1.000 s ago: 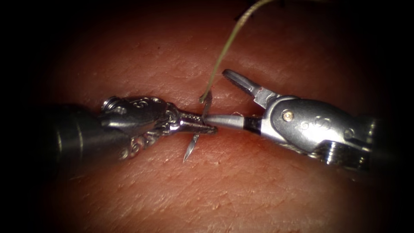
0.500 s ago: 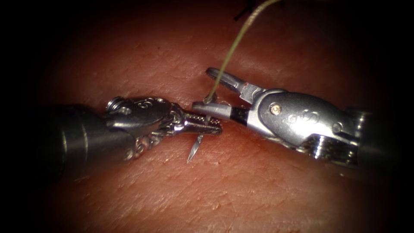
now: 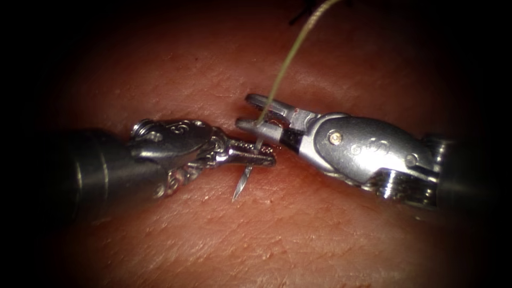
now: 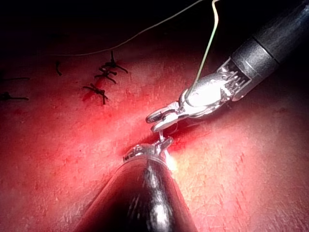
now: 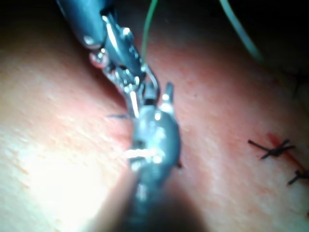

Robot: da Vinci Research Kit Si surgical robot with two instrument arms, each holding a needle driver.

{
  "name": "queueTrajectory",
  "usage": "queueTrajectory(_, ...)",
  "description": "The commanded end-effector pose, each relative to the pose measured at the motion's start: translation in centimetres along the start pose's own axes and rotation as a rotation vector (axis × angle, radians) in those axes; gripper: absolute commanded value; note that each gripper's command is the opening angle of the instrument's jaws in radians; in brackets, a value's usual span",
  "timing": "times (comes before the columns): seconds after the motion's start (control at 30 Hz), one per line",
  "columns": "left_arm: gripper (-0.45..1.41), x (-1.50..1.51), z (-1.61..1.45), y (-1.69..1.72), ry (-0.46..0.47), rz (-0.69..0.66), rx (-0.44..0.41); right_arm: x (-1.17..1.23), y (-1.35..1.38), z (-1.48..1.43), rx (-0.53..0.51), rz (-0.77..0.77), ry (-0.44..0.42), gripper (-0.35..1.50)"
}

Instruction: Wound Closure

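needle [image 3: 246,173]: landmark. held clear of the tissue [image 3: 277,234], not in it; bare point aimed down toward the viewer.

left tool [image 3: 255,154]: just left of the needle, fingers closed across it, gripping it a little above the point.

right tool [image 3: 246,113]: just right of the needle's upper, thread-bearing end, fingers parted either side of that end, clamping nothing. against the two earlier endoscope pictures it has come in from beside the needle, and its fingers have narrowed.

thread [image 3: 285,58]: runs up and away from the needle's upper end, between the right tool's fingers, off into the dark.

finished stitches [image 4: 102,77]: well beyond the needle in the left wrist view, several dark knots with short cut ends.

progress, as a judgement: several stitches are already tied; the present stitch is not yet placed.
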Motion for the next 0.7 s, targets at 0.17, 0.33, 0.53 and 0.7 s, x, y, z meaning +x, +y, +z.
queueTrajectory(0.17,-0.45,0.0,0.05,-0.03,0.0,0.013,0.0,-0.06,-0.01,0.02,0.027,-0.036,0.009,-0.35)
queueTrajectory(0.33,0.14,0.02,0.05,-0.02,-0.001,0.064,0.001,-0.06,0.06,-0.06,0.022,-0.033,0.016,-0.35)
queueTrajectory(0.53,1.3,0.07,0.09,-0.05,-0.001,0.299,0.008,-0.08,0.09,-0.12,0.025,-0.034,0.009,-0.35)
queueTrajectory(0.7,1.38,0.08,0.09,-0.06,0.002,0.441,0.023,-0.07,0.14,-0.18,0.048,-0.035,-0.004,-0.35)
